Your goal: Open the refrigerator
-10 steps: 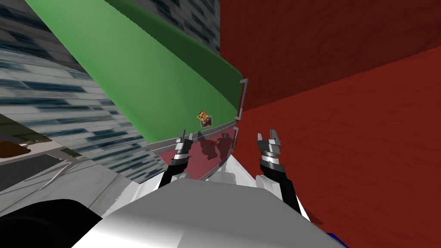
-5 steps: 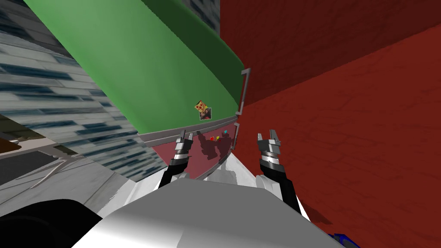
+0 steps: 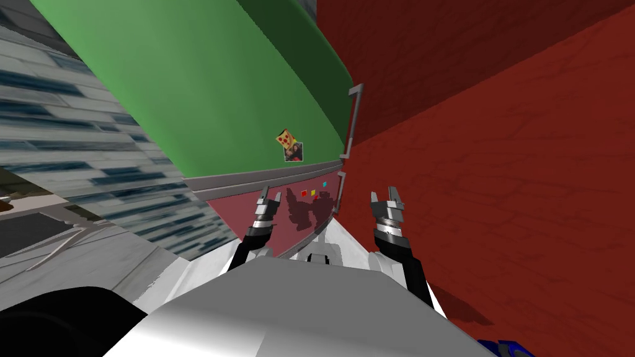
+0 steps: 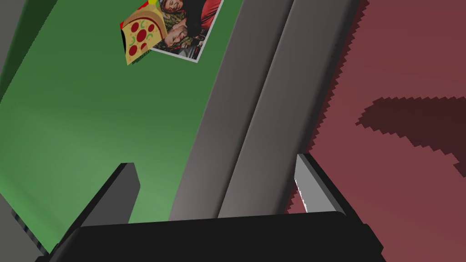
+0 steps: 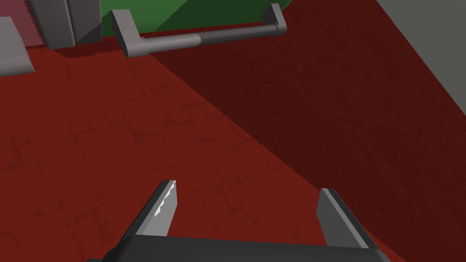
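The refrigerator stands close in front of me, with a green upper door [image 3: 204, 93], a grey band [image 3: 248, 183] and a maroon lower door [image 3: 297, 229]. A grey bar handle [image 3: 351, 121] runs along the upper door's right edge, and a shorter one [image 3: 339, 195] sits on the lower door. My left gripper [image 3: 268, 199] is open, still short of the door face. In the left wrist view the grey band [image 4: 255, 113] passes between its fingers [image 4: 123, 182]. My right gripper [image 3: 387, 197] is open, right of the handles and facing a red wall [image 5: 227, 136], with the upper handle [image 5: 200, 36] ahead of it.
A pizza magnet [image 4: 141, 34] and a photo [image 4: 186, 22] hang on the green door; small coloured magnets [image 3: 313, 193] sit on the maroon one. The red wall [image 3: 496, 186] closes off the right side. A grey-blue tiled wall [image 3: 74, 142] and a grey counter [image 3: 62, 254] lie left.
The whole head view has shifted: I have moved, and the refrigerator's face now spreads further left and up. The coloured magnets show more plainly. Both arms keep their pose.
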You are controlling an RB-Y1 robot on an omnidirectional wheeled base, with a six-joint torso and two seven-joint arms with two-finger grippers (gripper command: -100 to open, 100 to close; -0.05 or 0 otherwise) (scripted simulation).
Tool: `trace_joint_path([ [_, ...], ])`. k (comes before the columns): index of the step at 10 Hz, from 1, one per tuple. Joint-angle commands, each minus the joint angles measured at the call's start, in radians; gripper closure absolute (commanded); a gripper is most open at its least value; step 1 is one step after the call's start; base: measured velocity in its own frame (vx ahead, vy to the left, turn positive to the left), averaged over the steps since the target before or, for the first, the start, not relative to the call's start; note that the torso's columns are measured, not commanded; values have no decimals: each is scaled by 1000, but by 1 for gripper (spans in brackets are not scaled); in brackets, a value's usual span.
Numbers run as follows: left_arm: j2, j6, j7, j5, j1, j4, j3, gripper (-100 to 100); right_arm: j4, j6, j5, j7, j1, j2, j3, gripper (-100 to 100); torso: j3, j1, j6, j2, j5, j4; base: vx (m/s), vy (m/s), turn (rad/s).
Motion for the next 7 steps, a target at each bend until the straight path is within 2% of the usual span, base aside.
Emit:
trace_joint_path([
  [1, 43, 36, -3, 10, -41, 26, -9, -100, 0, 0, 0, 0, 0, 0, 0, 0, -1, 0, 0, 1, 0, 1, 42, -30, -6],
  [4, 73, 94, -9, 24, -104, 61, -26, -100, 0, 0, 0, 0, 0, 0, 0, 0, 0, 0, 0, 2, 0, 1, 54, -46, -7],
  [7, 88, 163, -16, 42, -180, 102, -47, -100, 0, 0, 0, 0, 0, 0, 0, 0, -1, 1, 0, 2, 0, 1, 72, -43, -9],
])
